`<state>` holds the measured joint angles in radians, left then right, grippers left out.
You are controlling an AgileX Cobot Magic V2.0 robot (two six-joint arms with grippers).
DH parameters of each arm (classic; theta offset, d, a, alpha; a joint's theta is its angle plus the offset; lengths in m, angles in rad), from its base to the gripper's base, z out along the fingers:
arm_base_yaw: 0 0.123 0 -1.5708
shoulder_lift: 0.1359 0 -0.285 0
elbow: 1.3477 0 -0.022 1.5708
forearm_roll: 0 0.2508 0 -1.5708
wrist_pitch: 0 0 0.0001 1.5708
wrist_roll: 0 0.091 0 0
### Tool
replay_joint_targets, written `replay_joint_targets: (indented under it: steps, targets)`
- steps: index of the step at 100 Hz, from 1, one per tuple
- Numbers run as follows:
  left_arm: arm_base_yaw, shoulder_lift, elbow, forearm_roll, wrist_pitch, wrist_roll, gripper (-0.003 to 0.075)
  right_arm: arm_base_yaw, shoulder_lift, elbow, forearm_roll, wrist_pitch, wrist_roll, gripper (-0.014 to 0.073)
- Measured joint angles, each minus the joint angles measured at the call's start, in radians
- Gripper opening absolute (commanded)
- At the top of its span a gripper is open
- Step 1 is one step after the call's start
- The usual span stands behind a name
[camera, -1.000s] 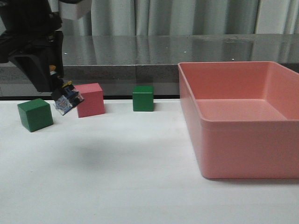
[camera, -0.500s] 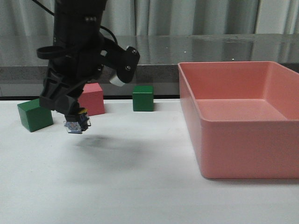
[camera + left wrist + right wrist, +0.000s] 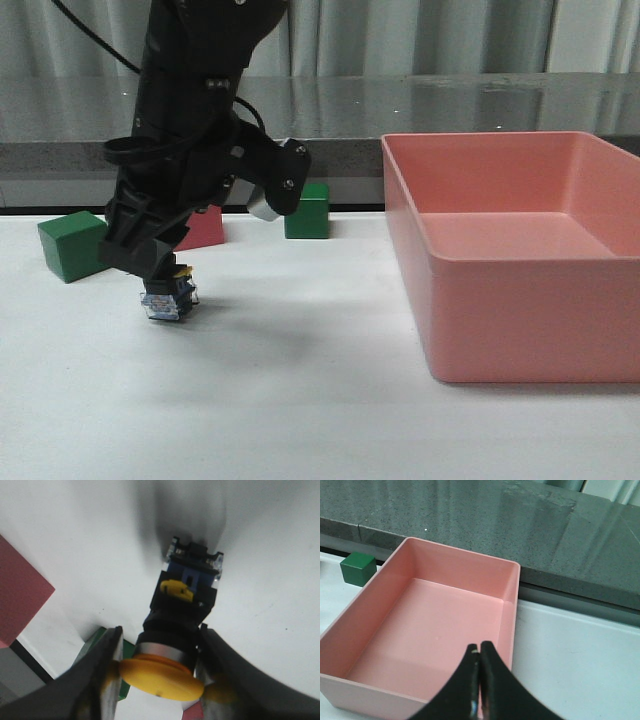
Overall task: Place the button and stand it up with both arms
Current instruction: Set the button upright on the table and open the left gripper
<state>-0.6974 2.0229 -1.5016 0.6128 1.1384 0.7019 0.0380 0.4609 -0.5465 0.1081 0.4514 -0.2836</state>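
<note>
The button (image 3: 168,299) has a yellow cap, silver collar, black body and blue-grey base. My left gripper (image 3: 150,268) is shut on it near the cap and holds it upright, base down, at or just above the white table. In the left wrist view the button (image 3: 180,630) sits between the two fingers (image 3: 102,675), with the base pointing at the table. My right gripper (image 3: 479,652) is shut and empty, above the near wall of the pink bin (image 3: 440,645). The right arm does not show in the front view.
A green cube (image 3: 72,245) lies left of the button. A pink cube (image 3: 205,228) sits behind the left arm, partly hidden. A second green cube (image 3: 310,210) is further back. The large pink bin (image 3: 520,250) fills the table's right side.
My left arm has carried the button down and to the right, from beside the pink cube to the table in front of it. The button has turned from tilted to upright.
</note>
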Motion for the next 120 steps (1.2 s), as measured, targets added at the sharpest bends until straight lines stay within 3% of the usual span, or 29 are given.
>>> replay_joint_targets:
  steps: [13,32,42,99,111,120]
  targets:
    - [0.0,0.0,0.0,-0.001,0.006,-0.002,0.0145,0.0,0.0,0.0,0.0,0.0,0.0,-0.0062]
    - [0.0,0.0,0.0,-0.002,0.01,-0.002,0.0468,0.0,0.0,0.0,0.0,0.0,0.0,-0.0062]
    - [0.0,0.0,0.0,-0.002,0.012,-0.002,0.0529,0.0,0.0,0.0,0.0,0.0,0.0,-0.0062]
    - [0.005,-0.068,-0.004,-0.03,0.063,-0.013,0.0514,0.0,0.0,0.0,0.0,-0.001,0.0,-0.0062]
    - [0.032,-0.126,-0.004,-0.084,0.066,-0.063,0.0395,0.0,0.0,0.0,0.0,-0.001,0.0,-0.0062]
    - [0.081,-0.173,-0.004,-0.116,0.069,-0.15,0.0189,0.0,0.0,0.0,0.0,-0.001,0.0,-0.0062]
